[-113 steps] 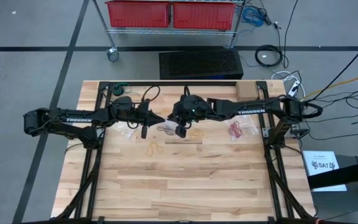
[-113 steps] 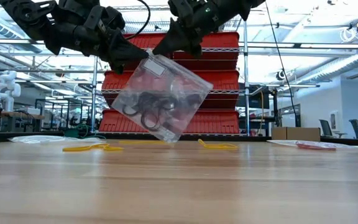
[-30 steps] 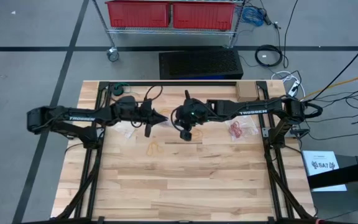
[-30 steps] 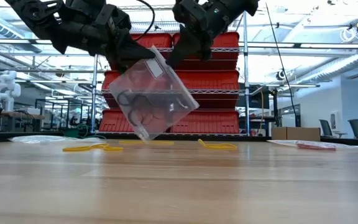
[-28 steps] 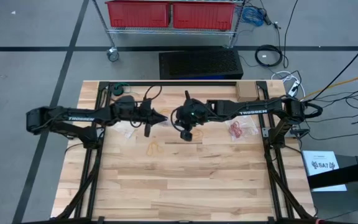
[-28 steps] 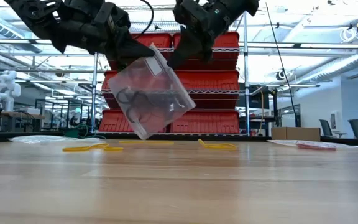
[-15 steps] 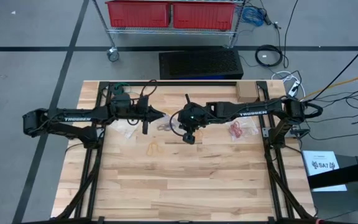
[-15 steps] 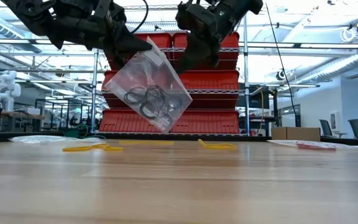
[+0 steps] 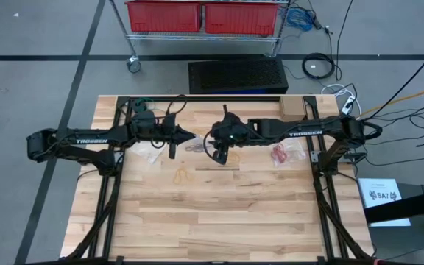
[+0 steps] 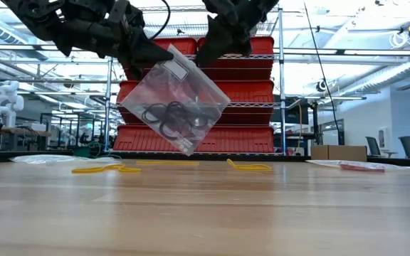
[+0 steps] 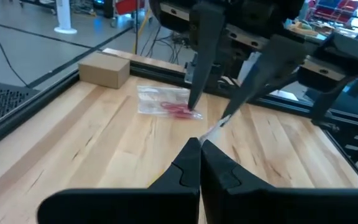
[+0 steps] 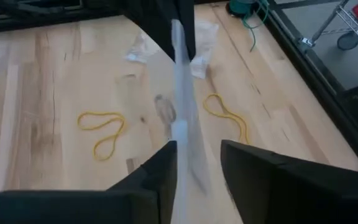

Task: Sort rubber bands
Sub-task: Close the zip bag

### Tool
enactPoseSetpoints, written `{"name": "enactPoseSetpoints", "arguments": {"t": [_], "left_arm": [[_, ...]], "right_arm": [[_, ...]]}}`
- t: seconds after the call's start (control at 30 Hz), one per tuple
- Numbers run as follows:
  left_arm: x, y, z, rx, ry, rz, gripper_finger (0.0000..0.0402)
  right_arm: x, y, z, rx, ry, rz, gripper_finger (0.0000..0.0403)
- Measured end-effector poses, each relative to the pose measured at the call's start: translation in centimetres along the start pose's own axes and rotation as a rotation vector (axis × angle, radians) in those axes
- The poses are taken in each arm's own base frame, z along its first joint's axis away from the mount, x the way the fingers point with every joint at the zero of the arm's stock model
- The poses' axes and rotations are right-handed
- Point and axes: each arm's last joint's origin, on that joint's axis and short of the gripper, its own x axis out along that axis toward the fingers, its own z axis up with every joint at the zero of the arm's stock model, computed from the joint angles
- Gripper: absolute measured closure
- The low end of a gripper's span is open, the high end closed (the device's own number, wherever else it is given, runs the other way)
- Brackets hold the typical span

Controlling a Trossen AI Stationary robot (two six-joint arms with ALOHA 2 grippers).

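Note:
A clear plastic bag (image 10: 180, 99) with several black rubber bands (image 10: 173, 115) inside hangs above the table's middle. My left gripper (image 11: 199, 148) is shut on it. My right gripper (image 12: 197, 155) is open above the bag, one finger on either side of its upper edge (image 12: 180, 81); whether a finger touches it, I cannot tell. Yellowish tan bands (image 9: 182, 175) (image 12: 104, 134) (image 12: 225, 115) lie loose on the wood. Red bands (image 11: 178, 111) lie in another clear bag (image 9: 282, 153) toward the right edge. My left gripper pinches the clear bag by an upper corner of its top edge (image 10: 168, 62) between its two fingers, coming slanting down from the table's left. The bag is lifted clear and hangs tilted below the fingers, the black bands gathered low inside it.
A third clear bag (image 9: 153, 156) lies flat below the left arm. A cardboard box (image 11: 104, 67) sits at the far right corner of the table. The near half of the wooden top (image 9: 212, 221) holds nothing. Red bins stand on a shelf (image 10: 248, 78) behind the table.
My left gripper moved a little toward the far edge and the bag it holds swung, its lowest corner shifting a little toward the left. My right gripper moved sideways and now stands over the bag's upper edge.

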Motion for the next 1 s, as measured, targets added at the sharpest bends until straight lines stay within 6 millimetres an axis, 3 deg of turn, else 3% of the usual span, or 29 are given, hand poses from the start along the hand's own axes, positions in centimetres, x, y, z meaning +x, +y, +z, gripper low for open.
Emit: {"name": "enactPoseSetpoints", "arguments": {"t": [0.27,0.67,1.0], "left_arm": [[0.0,0.1,-0.2,-0.004,0.014,0.030,0.0401],[0.0,0.2,-0.1,0.014,0.008,0.060,0.0401],[0.0,0.2,-0.1,0.017,0.000,0.060,0.0401]], "right_arm": [[-0.2,0.9,0.6,0.004,-0.071,0.024,0.0278],[2.4,1.1,-0.1,-0.035,-0.052,-0.034,0.0289],[2.7,0.9,-0.5,-0.065,-0.024,-0.090,0.0395]]}}
